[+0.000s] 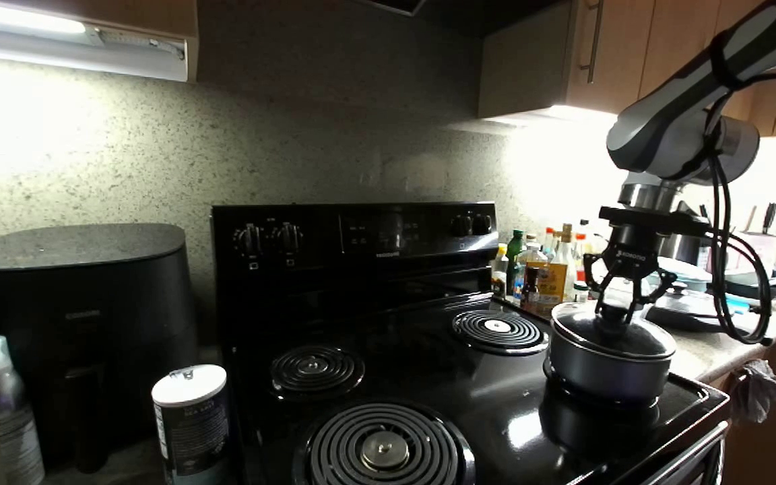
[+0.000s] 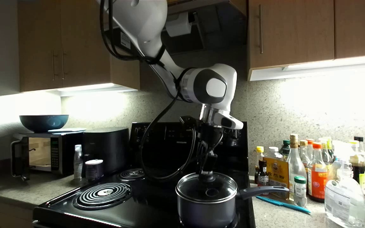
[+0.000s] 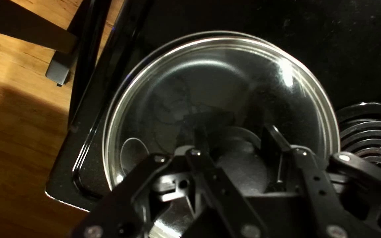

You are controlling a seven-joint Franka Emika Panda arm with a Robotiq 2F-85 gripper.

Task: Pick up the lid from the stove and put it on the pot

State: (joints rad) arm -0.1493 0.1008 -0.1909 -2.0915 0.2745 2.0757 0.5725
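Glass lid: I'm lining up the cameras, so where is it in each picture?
In an exterior view: glass lid, lower right, over the pot.
In an exterior view: glass lid, low, just right of centre.
Wrist view: glass lid, filling the middle.
Shared landmark: the tool, gripping the knob.

Single arm (image 2: 169,70), white with dark grey, slants down from high up in both exterior views, bent at the wrist joint (image 2: 214,86). Silver flange (image 1: 649,196) below that, black mount (image 1: 654,219) under it, then the gripper (image 1: 614,314), pointing down, close to vertical. Linkage knuckles (image 1: 666,277) bow outward on either side, fingertips much nearer each other. Wrist view: two black fingers (image 3: 275,141) roughly parallel, clamped on what sits between them, tips apart. Dark cables (image 2: 128,58) strapped along the arm, looping loosely beside the gripper.
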